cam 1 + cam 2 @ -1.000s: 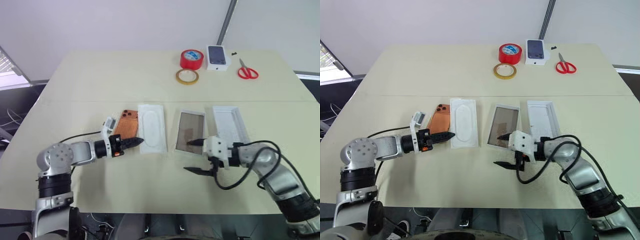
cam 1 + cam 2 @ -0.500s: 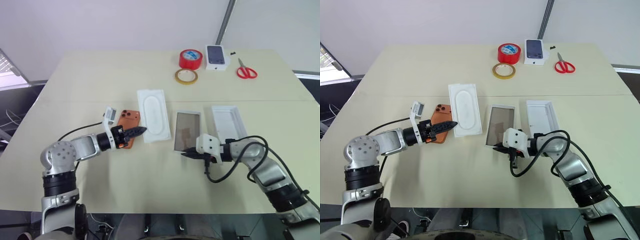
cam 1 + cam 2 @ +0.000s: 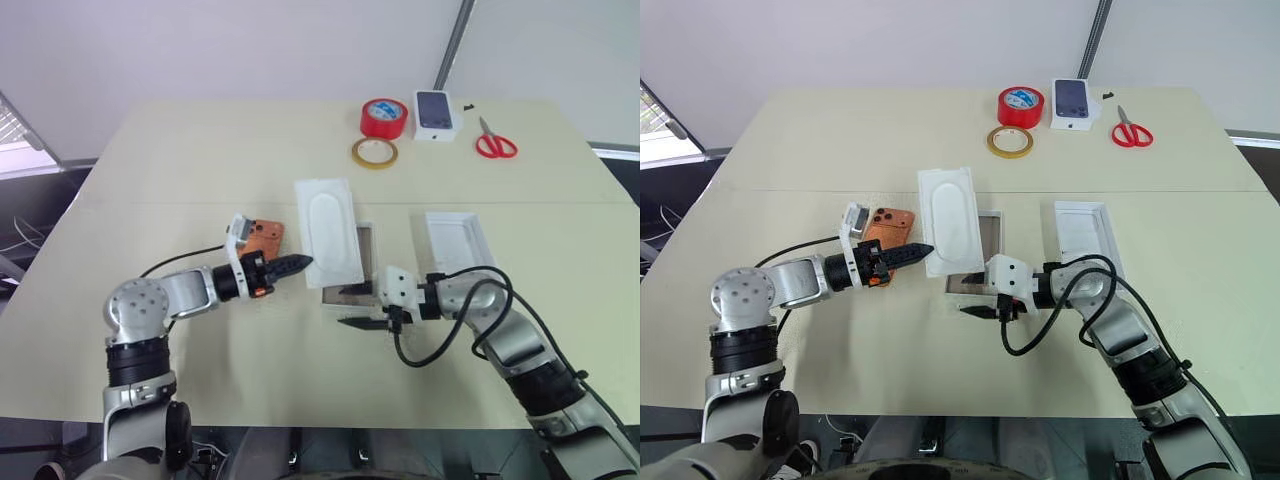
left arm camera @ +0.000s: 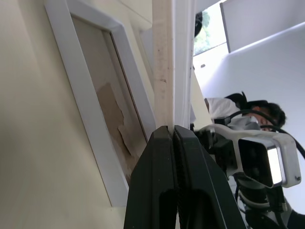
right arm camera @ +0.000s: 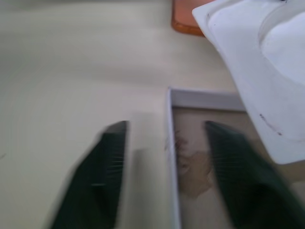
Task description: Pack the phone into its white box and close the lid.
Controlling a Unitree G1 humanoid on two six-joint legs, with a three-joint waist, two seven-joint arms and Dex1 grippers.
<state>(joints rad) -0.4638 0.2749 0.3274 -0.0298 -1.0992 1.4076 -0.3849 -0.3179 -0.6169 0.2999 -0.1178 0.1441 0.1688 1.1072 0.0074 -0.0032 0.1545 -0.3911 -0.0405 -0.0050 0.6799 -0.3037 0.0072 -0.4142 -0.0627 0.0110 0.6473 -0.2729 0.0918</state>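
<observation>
The copper-orange phone (image 3: 265,238) lies flat on the table to the left of centre. My left gripper (image 3: 305,263) is shut on the left edge of a flat white card (image 3: 333,230) with an embossed oval. It holds the card tilted over the left part of the white box (image 3: 366,243), hiding much of the box's brownish floor. My right gripper (image 3: 358,306) stands open at the box's near end, with its fingers either side of the box's rim (image 5: 200,99). The lid (image 3: 455,240) rests open side up to the right of the box.
At the table's far side sit a red tape roll (image 3: 383,117), a yellowish tape ring (image 3: 373,152), a small white box with a phone picture (image 3: 434,110) and red scissors (image 3: 494,143). Black cables trail from both wrists.
My left gripper lifted the white card off the table and carried it right, over the white box. My right gripper moved left to the box's near end, shut briefly and opened again.
</observation>
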